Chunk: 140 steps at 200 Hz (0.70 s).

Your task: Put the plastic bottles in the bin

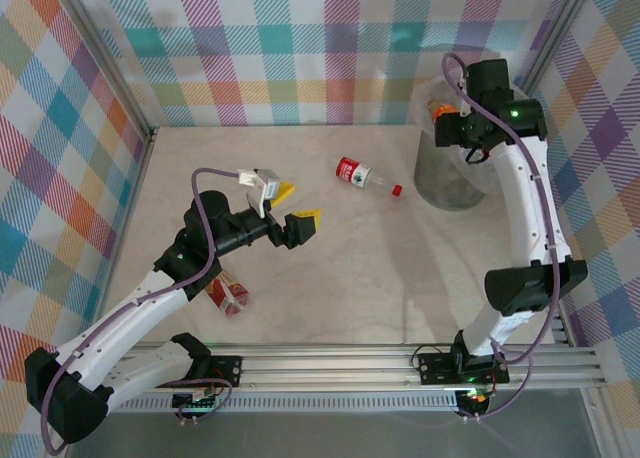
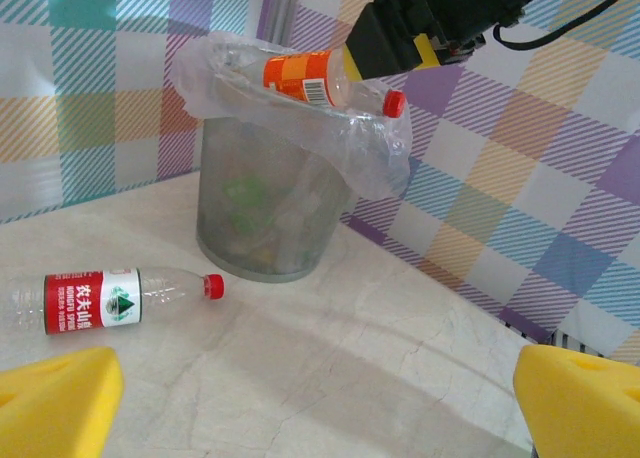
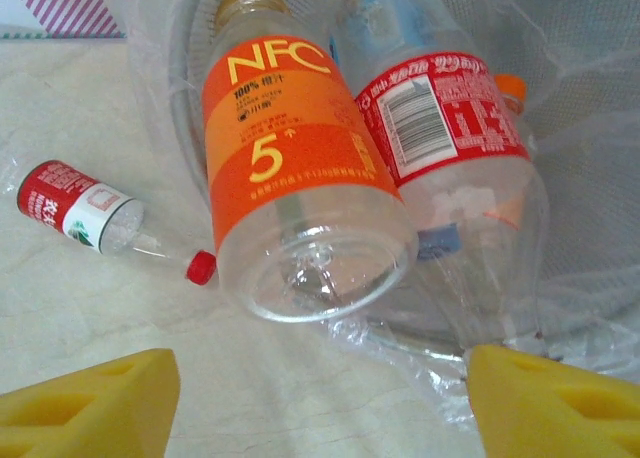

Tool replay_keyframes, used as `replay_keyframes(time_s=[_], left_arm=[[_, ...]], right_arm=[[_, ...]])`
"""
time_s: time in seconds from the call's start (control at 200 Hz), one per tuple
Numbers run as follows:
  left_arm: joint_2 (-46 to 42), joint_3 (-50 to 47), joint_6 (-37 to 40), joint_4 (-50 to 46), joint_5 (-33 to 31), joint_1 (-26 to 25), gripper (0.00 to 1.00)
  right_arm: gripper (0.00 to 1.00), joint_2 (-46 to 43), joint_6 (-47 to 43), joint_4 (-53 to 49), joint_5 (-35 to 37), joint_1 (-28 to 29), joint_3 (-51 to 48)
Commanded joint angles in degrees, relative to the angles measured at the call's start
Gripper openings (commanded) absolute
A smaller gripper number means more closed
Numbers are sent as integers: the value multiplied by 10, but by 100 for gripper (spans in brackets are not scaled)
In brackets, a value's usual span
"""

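While the left gripper and right gripper gape empty, a red-labelled bottle lies on the table, cap toward the bin; an orange-labelled bottle overhangs its rim.

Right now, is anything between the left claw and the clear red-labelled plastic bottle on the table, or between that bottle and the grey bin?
Nothing visible lies between the open left gripper and the clear red-labelled plastic bottle, nor between it and the round grey bin. An orange-labelled bottle lies across the bin's top.
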Motion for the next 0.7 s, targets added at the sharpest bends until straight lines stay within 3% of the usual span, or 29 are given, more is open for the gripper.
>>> replay_keyframes(time_s=[0.0, 0.155, 0.425, 0.695], left_arm=[[3, 24, 7, -4, 9, -5, 100], [5, 25, 6, -4, 10, -6, 100], [5, 26, 5, -6, 11, -7, 100], [5, 27, 7, -10, 12, -7, 100]], right_arm=[[67, -28, 24, 29, -19, -4, -31], [59, -23, 33, 46, -55, -5, -47], [45, 11, 70, 98, -26, -5, -57], [39, 41, 70, 101, -23, -5, -51]])
